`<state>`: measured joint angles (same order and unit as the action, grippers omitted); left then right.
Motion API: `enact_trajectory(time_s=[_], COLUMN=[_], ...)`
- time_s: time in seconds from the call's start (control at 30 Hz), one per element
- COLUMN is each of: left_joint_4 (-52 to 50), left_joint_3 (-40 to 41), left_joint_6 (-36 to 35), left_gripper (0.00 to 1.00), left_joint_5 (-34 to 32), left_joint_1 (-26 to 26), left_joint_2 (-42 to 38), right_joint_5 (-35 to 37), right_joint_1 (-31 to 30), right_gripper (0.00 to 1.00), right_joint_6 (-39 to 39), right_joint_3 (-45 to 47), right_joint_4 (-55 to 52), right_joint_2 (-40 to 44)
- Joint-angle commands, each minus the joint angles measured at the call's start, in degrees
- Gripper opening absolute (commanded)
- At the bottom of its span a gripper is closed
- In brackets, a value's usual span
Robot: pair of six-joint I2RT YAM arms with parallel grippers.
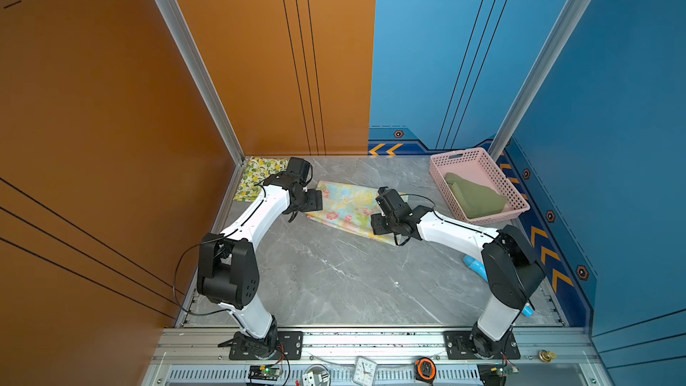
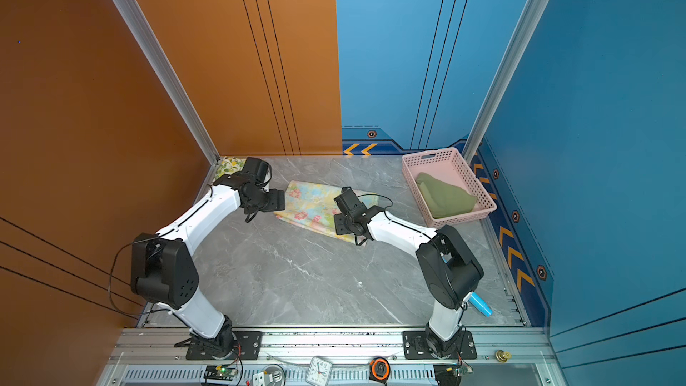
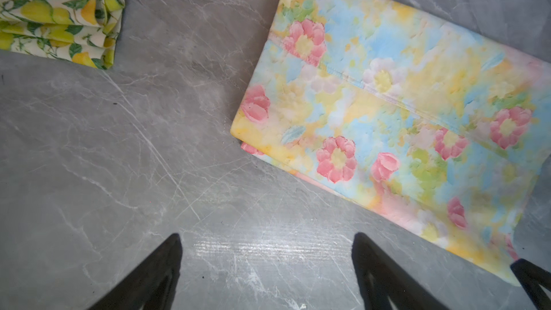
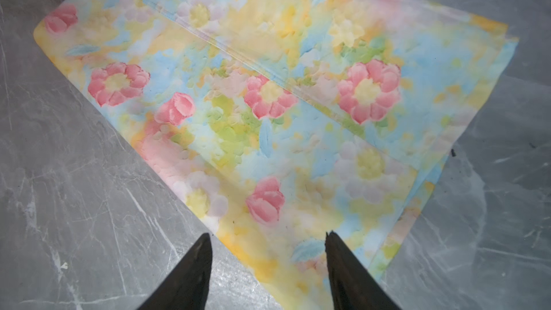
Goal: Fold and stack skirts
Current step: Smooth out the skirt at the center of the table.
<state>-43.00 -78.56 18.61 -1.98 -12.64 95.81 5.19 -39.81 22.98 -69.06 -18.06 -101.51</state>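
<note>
Between the grippers, the floral skirt (image 1: pixel 349 206) lies folded flat; left gripper (image 3: pixel 267 235) spread beside it, right gripper (image 4: pixel 267 234) parted over its edge, gripping nothing. Beyond the left sits the folded lemon skirt (image 1: pixel 256 176); beyond the right, the olive skirt (image 1: pixel 475 194) lies in its basket (image 1: pixel 464 155), unstacked.

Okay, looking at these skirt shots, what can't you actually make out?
Lemon skirt: the left arm covers part in both top views; the left wrist view's edge crops it.
Olive skirt: the pink basket wall hides its underside; fold unreadable.
Blue object: right arm partly hides it; too small to identify.
</note>
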Motion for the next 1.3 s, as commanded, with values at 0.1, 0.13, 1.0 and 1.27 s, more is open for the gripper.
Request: enact_trajectory(time_s=[0.1,0.13,1.0,1.27], left_joint_4=[0.88,1.16,3.64,3.59], left_joint_3=[2.84,3.10,4.60,4.62], left_joint_6=[-2.09,-2.09,0.46,0.62], left_gripper=[0.90,0.90,0.90,0.90], left_joint_5=[-0.70,-0.55,6.29,6.32], left_joint_1=[0.62,0.69,7.14,7.29], left_joint_2=[-1.18,-1.17,-0.39,-0.18], right_joint_5=[3.26,3.12,3.34,5.25], right_joint_1=[-2.36,-2.49,-0.78,3.46], right_gripper=[0.59,0.58,0.22,0.12], right_joint_6=[-5.96,-6.22,-9.13,-9.56], right_joint_3=[-3.27,-3.45,-0.97,1.91], right_joint_4=[-5.95,-6.23,-6.19,-5.93], right_joint_2=[-4.24,-4.76,-7.71,-5.69])
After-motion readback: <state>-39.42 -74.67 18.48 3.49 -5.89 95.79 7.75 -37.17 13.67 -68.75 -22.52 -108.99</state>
